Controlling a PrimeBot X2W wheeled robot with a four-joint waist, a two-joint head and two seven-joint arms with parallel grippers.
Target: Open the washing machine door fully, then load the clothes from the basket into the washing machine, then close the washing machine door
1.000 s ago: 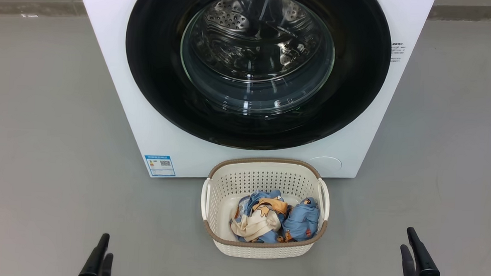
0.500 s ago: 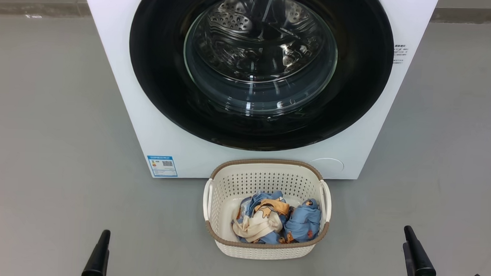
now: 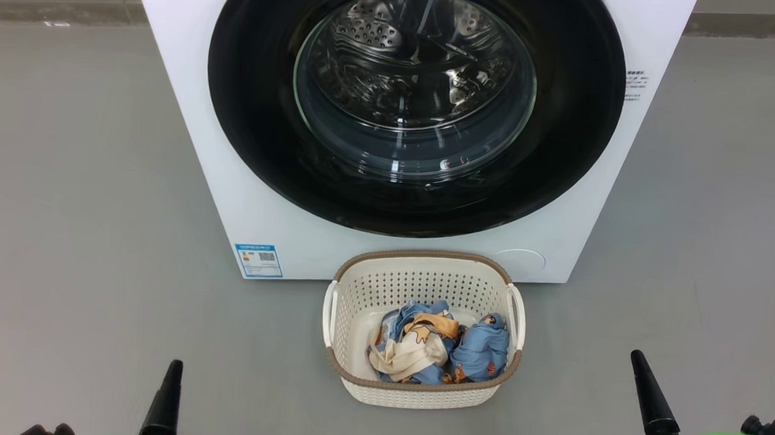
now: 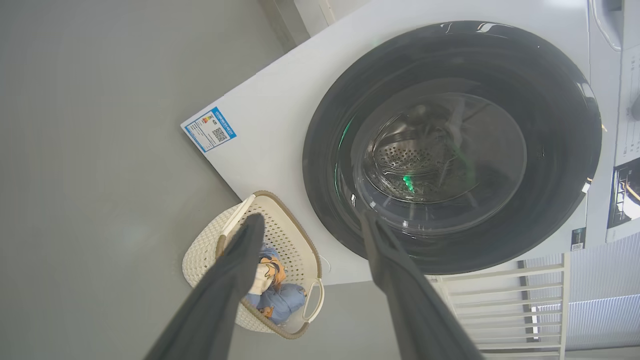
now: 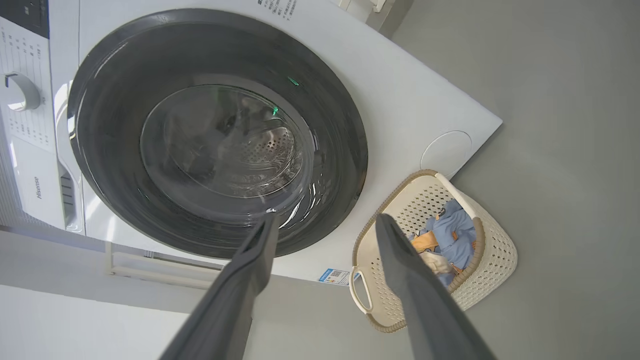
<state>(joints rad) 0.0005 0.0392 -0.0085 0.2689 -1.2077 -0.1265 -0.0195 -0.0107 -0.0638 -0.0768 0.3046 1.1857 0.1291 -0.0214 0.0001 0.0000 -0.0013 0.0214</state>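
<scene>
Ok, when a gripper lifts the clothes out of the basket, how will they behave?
The clothes look soft and crumpled, so they will probably droop and trail rather than hold a shape. The two bundles lie touching, so lifting one may drag the other along. They look light for their bulk.

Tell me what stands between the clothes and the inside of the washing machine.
The door is shut across the mouth of the machine. The basket with the clothes sits on the floor just below it; nothing else visible lies between.
</scene>
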